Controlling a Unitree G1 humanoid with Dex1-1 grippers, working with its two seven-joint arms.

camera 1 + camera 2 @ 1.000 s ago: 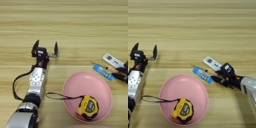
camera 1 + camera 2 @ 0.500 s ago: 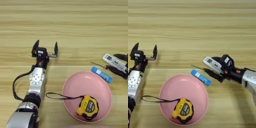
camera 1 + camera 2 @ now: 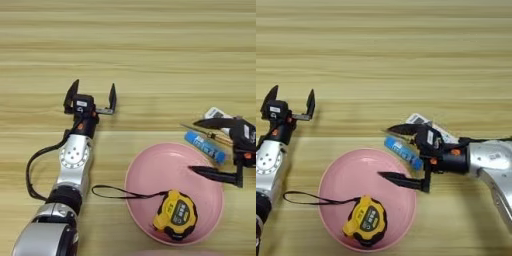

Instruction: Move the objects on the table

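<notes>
A yellow-and-black tape measure [image 3: 175, 215] lies in a pink bowl [image 3: 150, 175], its black cord [image 3: 115, 192] trailing left over the rim onto the table [image 3: 150, 60]. My right gripper [image 3: 398, 154] is open, its fingers either side of the small blue tube [image 3: 403, 152] at the bowl's far right rim; one finger reaches over the bowl. The orange-handled screwdriver [image 3: 212, 134] and the white remote [image 3: 418, 120] lie just behind, partly hidden by the gripper. My left gripper [image 3: 91, 96] rests open on the table at the left, holding nothing.
The pink bowl stands at the near middle of the table. My left forearm [image 3: 72, 160] lies along the table left of the bowl, close to the cord.
My right gripper has moved left, opened wide and now straddles the blue tube, which has stayed by the bowl's rim. The left arm has not moved.
</notes>
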